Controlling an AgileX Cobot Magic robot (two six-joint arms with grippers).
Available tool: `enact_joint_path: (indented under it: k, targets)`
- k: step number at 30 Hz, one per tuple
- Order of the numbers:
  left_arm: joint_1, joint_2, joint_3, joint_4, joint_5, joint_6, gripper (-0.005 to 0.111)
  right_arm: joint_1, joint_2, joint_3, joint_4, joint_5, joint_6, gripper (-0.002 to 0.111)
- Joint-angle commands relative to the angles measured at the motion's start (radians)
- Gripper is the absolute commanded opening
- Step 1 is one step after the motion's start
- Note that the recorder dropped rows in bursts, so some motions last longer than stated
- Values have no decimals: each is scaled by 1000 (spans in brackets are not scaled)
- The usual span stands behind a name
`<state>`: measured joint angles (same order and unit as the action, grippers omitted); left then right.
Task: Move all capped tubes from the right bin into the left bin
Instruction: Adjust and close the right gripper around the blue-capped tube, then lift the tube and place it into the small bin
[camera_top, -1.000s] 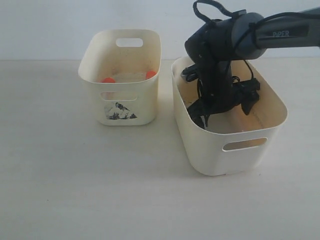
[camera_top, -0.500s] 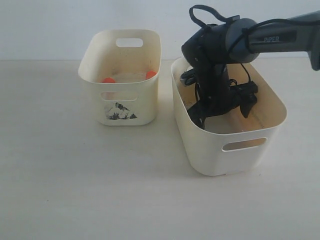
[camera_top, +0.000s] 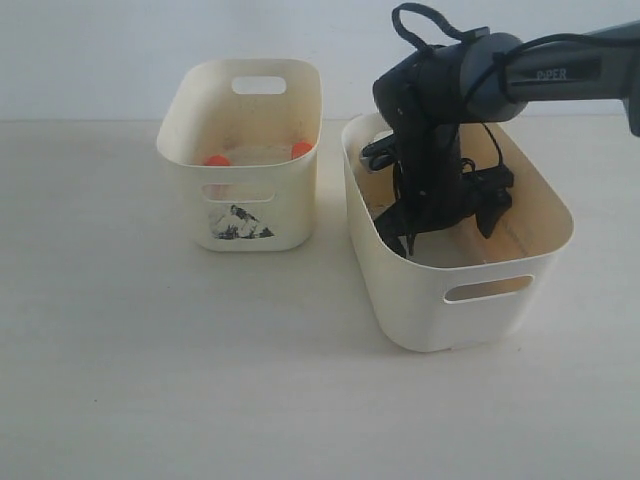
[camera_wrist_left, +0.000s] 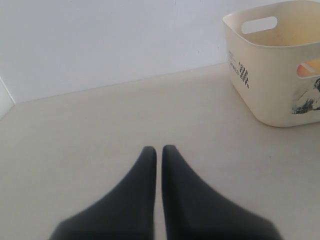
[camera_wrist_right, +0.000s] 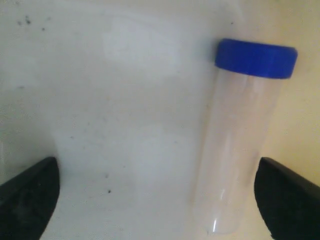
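Observation:
My right gripper (camera_top: 445, 228) reaches down inside the larger right bin (camera_top: 490, 295), and in the right wrist view it (camera_wrist_right: 157, 175) stands wide open just above the bin floor. A clear tube with a dark blue cap (camera_wrist_right: 240, 140) lies flat on that floor between the fingers, close to one fingertip (camera_wrist_right: 287, 195) and not held. The smaller left bin (camera_top: 240, 215) with the black print holds two orange-red capped tubes (camera_top: 214, 159). My left gripper (camera_wrist_left: 159, 150) is shut and empty above the bare table, with the left bin (camera_wrist_left: 270, 75) off to one side.
The two bins stand side by side with a narrow gap between them. A pale wall runs behind the table. The right arm and its cables (camera_top: 440, 90) hang over the right bin's far side.
The right arm has shifted slightly inside the right bin, first toward the left and then back. The bins and the left gripper have not moved.

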<state>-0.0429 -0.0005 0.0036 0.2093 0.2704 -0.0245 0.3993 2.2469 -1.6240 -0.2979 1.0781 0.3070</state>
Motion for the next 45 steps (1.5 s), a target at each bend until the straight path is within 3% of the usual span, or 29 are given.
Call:
enact_joint_path:
  k: [1, 7, 10, 20, 23, 34, 45]
  targets:
    - [-1, 0, -4, -4, -10, -13, 4, 7, 65, 27, 98, -19, -22, 105]
    - [-1, 0, -4, -4, -10, -13, 4, 7, 65, 27, 135, -12, -58, 99]
    - [-1, 0, -4, -4, -10, -13, 4, 7, 65, 27, 140, 7, -58, 90]
    - [-1, 0, -4, -4, -10, -13, 4, 7, 65, 27, 140, 27, -56, 31]
    - [-1, 0, -4, -4, -10, -13, 4, 7, 65, 27, 133, 50, -68, -1]
    - [-1, 0, -4, -4, -10, -13, 4, 7, 46, 27, 107, 81, -83, 0]
    - [-1, 0, -4, -4, -10, -13, 4, 7, -292, 27, 99, 114, -137, 0]
